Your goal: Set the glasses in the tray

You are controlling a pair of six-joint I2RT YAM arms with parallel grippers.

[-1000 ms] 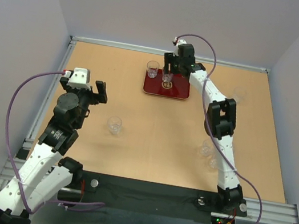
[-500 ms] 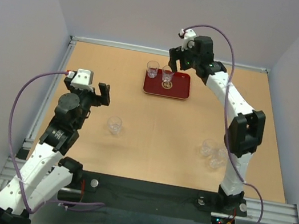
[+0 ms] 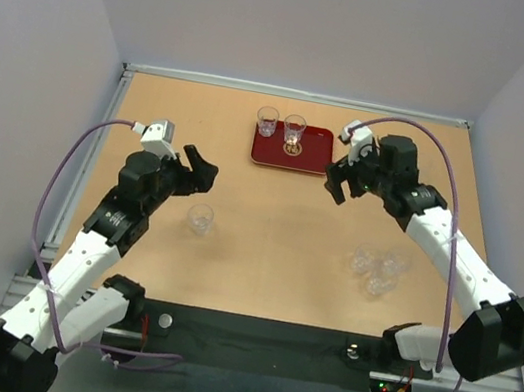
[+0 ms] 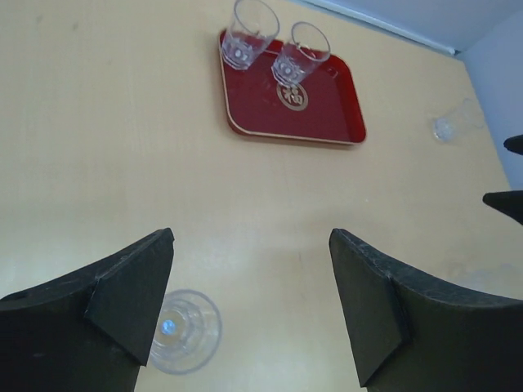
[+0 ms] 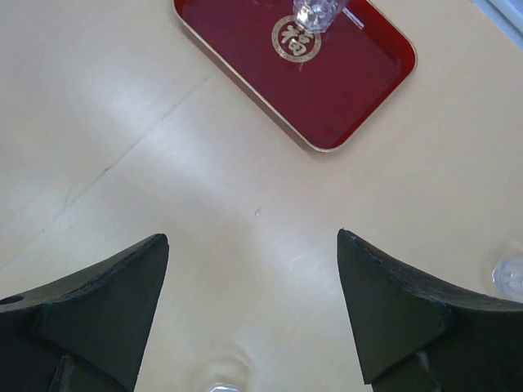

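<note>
The dark-red tray (image 3: 315,155) lies at the back centre with two clear glasses (image 3: 267,121) (image 3: 294,132) standing in it. They also show in the left wrist view (image 4: 248,33) (image 4: 299,53). One glass (image 3: 200,219) stands on the table at the left; in the left wrist view this glass (image 4: 186,331) is beside my left finger. My left gripper (image 3: 205,172) (image 4: 252,245) is open and empty, just behind it. My right gripper (image 3: 338,183) (image 5: 252,239) is open and empty over bare table, right of and in front of the tray (image 5: 343,77).
A cluster of glasses (image 3: 376,270) stands at the right front, beside my right forearm. Another glass (image 4: 452,126) stands right of the tray. A raised rail (image 3: 290,92) runs along the table's far edge, with grey walls on three sides.
My right gripper let go of a glass on the tray's emblem, pulled back and rose to the tray's right front. My left gripper swung right, toward the left glass.
</note>
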